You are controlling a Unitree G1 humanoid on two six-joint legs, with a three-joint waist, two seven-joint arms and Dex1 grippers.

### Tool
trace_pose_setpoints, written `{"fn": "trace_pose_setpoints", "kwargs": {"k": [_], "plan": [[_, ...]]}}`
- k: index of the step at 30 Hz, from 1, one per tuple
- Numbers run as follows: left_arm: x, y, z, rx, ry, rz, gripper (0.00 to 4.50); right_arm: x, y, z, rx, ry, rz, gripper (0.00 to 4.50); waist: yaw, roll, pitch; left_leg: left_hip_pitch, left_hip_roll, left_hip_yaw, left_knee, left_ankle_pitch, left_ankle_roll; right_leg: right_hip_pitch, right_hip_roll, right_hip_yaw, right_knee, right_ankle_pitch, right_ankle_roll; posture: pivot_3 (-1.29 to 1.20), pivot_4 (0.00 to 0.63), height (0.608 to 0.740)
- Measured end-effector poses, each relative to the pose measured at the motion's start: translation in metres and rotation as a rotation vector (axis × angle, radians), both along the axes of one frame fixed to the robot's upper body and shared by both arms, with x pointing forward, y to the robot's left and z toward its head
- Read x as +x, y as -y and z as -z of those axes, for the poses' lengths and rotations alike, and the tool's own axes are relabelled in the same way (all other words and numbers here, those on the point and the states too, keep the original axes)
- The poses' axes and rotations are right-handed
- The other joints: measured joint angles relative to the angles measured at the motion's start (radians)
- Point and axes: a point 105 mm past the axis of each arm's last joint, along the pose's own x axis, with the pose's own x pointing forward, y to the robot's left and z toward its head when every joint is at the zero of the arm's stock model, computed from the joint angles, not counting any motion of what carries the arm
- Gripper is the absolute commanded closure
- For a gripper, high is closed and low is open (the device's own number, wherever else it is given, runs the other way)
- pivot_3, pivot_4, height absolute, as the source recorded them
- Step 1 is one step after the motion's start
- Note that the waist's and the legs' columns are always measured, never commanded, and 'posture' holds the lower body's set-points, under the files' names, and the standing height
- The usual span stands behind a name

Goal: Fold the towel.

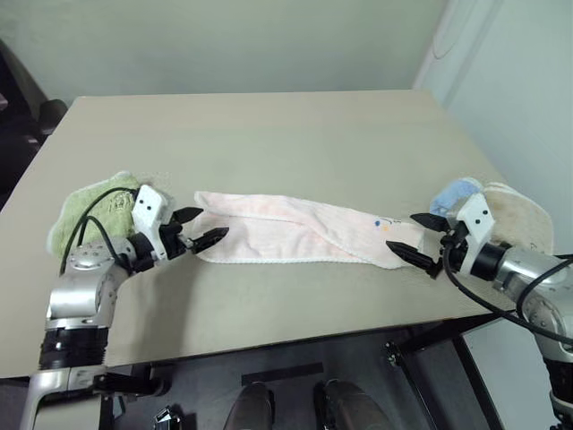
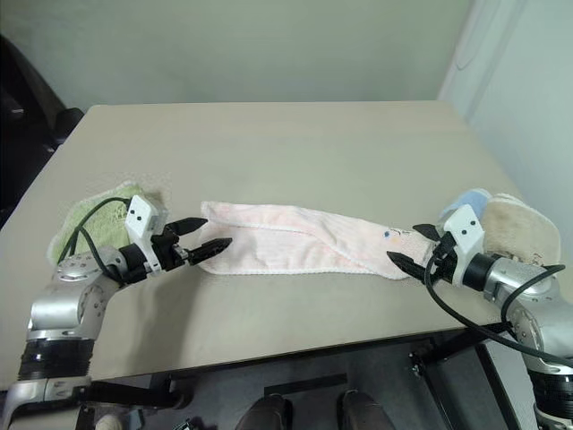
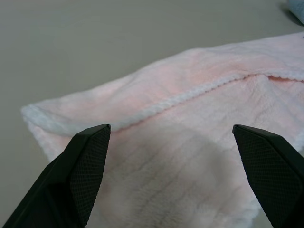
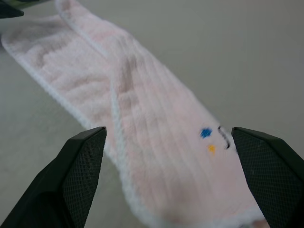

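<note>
i see the pale pink terry towel with white stitched edge [image 1: 300,231] lying lengthwise across the beige tabletop [image 1: 269,134], already doubled along its length, one end at each of my grippers. the left gripper [image 1: 199,227] sits at the towel's left end, its two black fingers spread wide with the towel's corner between and just beyond the tips; nothing is grasped. the right gripper [image 1: 409,236] sits at the opposite end, fingers likewise spread and empty, straddling the end that carries the small printed mark in blue and orange [image 4: 208,139]. from the wrist views i cannot tell whether any fingertip touches the cloth. both arms reach in low from the near corners of the table, each gripper angled inward toward the towel and slightly downward. a light green folded towel [image 1: 89,210] lies behind the left arm, a beige folded towel [image 1: 519,210] behind the right, with a small light blue cloth [image 1: 455,193] beside it; none overlaps the pink towel
</note>
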Motion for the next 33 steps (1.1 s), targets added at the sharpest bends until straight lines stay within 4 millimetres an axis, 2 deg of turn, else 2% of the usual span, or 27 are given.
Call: {"fn": "trace_pose_setpoints", "kwargs": {"k": [8, 13, 23, 33], "plan": [[0.000, 0.008, 0.008, -0.012, -0.023, 0.007, 0.00, -0.005, -0.003, 0.002, -0.006, 0.002, -0.002, 0.04, 0.001, 0.000, 0.000, 0.000, 0.000, 0.000, 0.003, 0.000, 0.000, 0.002, 0.000, 0.000, 0.000, 0.000, 0.000, 0.00, 0.150, 0.740], [-0.001, 0.012, 0.003, -0.003, -0.005, 0.009, 0.00, -0.005, -0.002, 0.002, -0.016, 0.011, 0.004, 0.04, 0.001, 0.000, 0.000, 0.000, 0.000, 0.000, 0.006, 0.000, 0.001, 0.003, 0.000, 0.000, 0.000, 0.000, 0.001, 0.00, 0.150, 0.740], [0.002, 0.004, 0.003, 0.007, 0.016, -0.045, 0.00, 0.003, 0.010, -0.001, -0.099, 0.056, 0.040, 0.04, 0.001, 0.000, 0.000, 0.000, 0.000, 0.000, 0.007, 0.000, 0.001, 0.003, 0.000, 0.000, 0.000, 0.000, 0.001, 0.00, 0.150, 0.740], [0.005, 0.004, 0.002, 0.004, 0.027, -0.067, 0.00, 0.007, 0.003, 0.015, -0.187, 0.044, -0.027, 0.04, 0.001, 0.000, 0.000, 0.000, 0.000, 0.000, 0.006, -0.001, 0.002, 0.003, 0.000, 0.000, 0.000, 0.000, 0.001, 0.00, 0.150, 0.740]]}}
